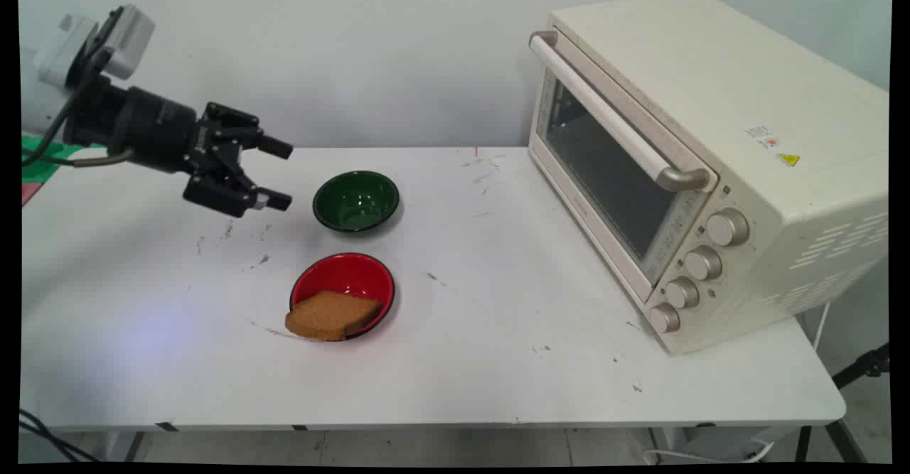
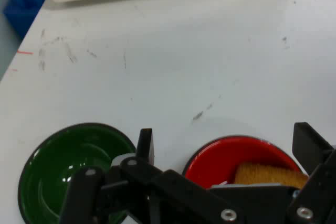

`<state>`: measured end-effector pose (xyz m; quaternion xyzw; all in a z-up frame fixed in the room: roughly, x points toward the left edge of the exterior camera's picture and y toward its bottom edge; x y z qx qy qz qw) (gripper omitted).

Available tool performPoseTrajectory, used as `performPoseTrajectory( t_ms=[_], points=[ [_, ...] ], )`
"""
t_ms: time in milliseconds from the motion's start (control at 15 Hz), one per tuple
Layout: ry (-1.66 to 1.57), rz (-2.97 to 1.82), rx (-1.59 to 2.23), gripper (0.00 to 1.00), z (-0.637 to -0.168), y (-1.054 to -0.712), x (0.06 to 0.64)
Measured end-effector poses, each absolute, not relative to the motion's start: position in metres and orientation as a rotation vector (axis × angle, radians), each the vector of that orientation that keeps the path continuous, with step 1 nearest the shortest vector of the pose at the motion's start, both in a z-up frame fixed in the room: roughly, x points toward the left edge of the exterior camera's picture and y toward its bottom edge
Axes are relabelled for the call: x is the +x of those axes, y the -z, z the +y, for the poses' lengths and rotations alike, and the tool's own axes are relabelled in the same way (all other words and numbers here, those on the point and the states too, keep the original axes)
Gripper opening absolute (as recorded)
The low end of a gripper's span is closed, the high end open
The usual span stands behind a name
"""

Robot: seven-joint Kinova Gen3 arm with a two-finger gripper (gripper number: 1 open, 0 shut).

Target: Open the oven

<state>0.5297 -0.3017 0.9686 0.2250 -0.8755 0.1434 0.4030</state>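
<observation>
We see the gripper [image 1: 277,174] raised above the white table [image 1: 498,360], toward its left side, reaching in from the left with its axis slanting about halfway between level and straight down and pointing to the right. Its two black fingers [image 1: 274,147] stand well apart, one above the other in the main view, and nothing is between them. In the hand view the same gripper [image 2: 223,148] rises from the bottom edge, its fingers [image 2: 145,142] spread wide, one over the green bowl and the other at the right edge near the red bowl.

Nearest to the gripper is the green bowl [image 1: 356,200], empty, just to the right of the fingertips and below them on the table; in the hand view the green bowl [image 2: 71,169] sits at lower left. Nearer the table's front edge stands the red bowl [image 1: 343,295], close to the green one but not touching it. A slice of brown bread [image 1: 332,315] leans on the red bowl's near rim, its long axis running left to right, its left end reaching over the rim. The hand view shows the red bowl [image 2: 231,156] with the bread [image 2: 268,176] inside it.

On the right of the table we find a cream toaster oven [image 1: 711,161], door shut, its long handle [image 1: 611,115] across the top of the door and four knobs [image 1: 700,262] down its near end
</observation>
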Motion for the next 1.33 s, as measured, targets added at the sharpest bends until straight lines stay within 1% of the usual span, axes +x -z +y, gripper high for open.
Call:
performPoseTrajectory(
  t_ms=[533, 933, 1333],
  points=[
    [-0.403, -2.155, 0.650, 1.00, -0.340, -1.017, 0.464],
    [-0.402, -2.119, 0.723, 1.00, -0.384, -1.054, 0.395],
    [-0.409, -2.126, 0.731, 1.00, -0.426, -1.072, 0.328]
  ],
)
